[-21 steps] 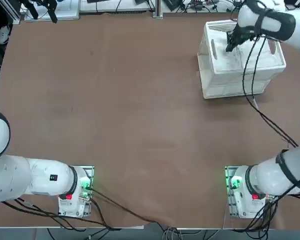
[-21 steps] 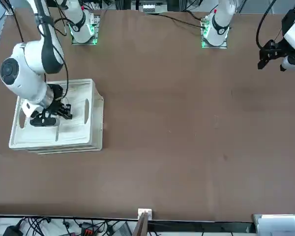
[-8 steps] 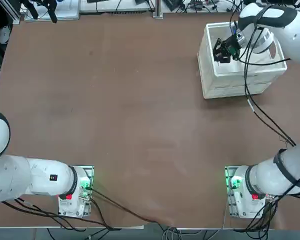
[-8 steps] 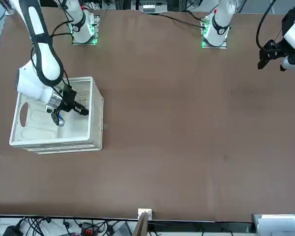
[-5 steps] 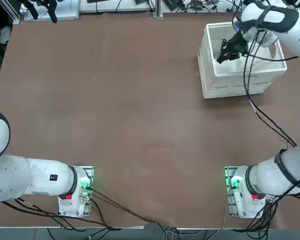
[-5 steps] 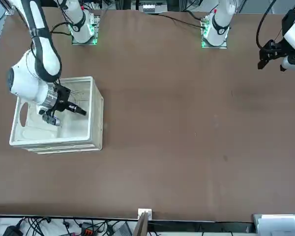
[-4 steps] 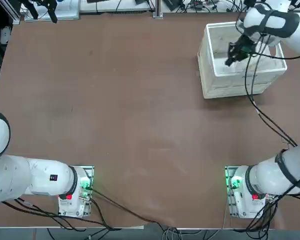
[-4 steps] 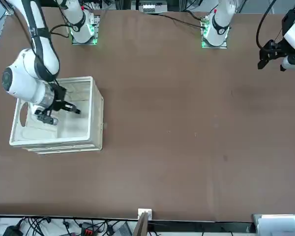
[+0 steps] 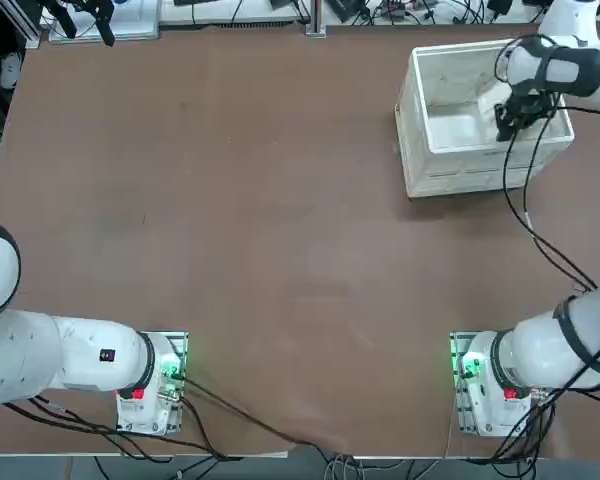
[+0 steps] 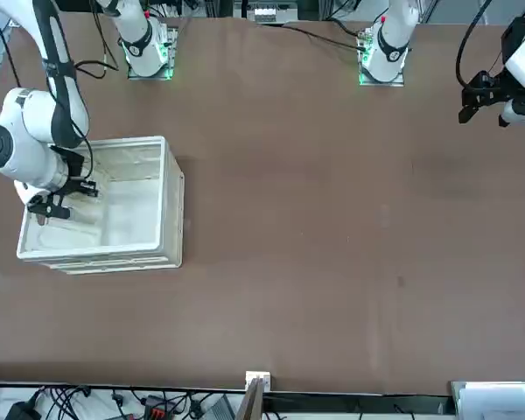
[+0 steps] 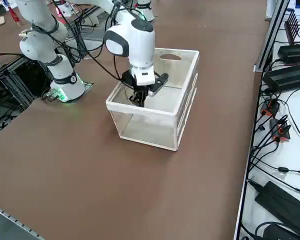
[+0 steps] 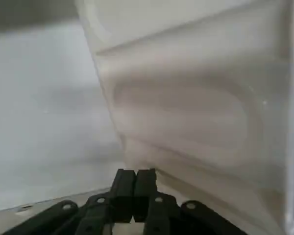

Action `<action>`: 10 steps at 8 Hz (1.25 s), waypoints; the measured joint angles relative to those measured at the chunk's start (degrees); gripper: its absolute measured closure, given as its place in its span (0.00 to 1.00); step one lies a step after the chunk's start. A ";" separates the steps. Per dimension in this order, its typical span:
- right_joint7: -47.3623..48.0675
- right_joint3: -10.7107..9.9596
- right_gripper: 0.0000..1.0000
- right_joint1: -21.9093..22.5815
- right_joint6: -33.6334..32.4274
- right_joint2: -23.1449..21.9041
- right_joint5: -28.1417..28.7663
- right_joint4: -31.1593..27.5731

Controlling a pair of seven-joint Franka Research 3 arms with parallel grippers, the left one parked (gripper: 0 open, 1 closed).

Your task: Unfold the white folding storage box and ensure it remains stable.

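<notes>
In the top view, the white folding storage box is at upper right on the bench, 2 black cables crossing it. The right tool is over the box, its 2 fingers together.

Top, front and side views look bright and pretty sharp, with a soft sheen on the brown table and a faint shadow by the box. Wrist view's dimmer and blurry, darkest at upper left.
</notes>
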 joint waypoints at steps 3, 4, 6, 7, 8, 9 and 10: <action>0.90 0.81 0.98 -2.21 0.12 3.36 -10.63 0.48; 1.30 0.96 0.98 -2.20 0.10 3.74 -11.64 0.87; 1.30 1.68 0.98 -2.19 -4.10 3.65 -11.43 4.07; 1.17 2.59 0.98 -2.25 -10.17 3.13 -10.08 8.24; 0.79 3.44 0.96 -2.26 -16.86 1.89 -7.15 13.64; 0.16 3.99 0.94 -2.27 -21.80 -0.18 -3.58 18.19; -0.22 4.37 0.83 -2.29 -24.31 -2.63 -0.67 21.26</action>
